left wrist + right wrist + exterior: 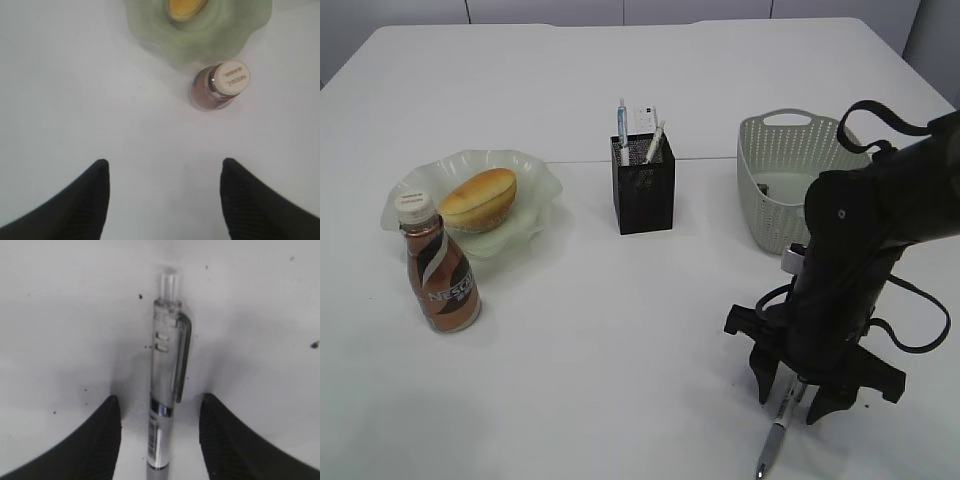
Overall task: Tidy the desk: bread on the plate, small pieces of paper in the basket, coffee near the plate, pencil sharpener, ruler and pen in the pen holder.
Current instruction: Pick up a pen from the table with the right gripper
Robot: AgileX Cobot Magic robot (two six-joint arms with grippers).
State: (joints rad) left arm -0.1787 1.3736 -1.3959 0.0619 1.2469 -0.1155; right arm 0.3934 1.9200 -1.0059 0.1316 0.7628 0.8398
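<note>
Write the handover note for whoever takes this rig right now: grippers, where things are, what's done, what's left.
Right gripper: open, down at the desk, jaws straddling a silver pen, not closed on it.
Left gripper: open, empty, high over bare desk.
Done: bread on the plate; coffee beside the plate; pens stand in the pen holder.
Left: grip the silver pen and put it in the holder. Basket contents unclear.

plate (200,30) cropped by top edge, pen (164,405) tip cut off
</note>
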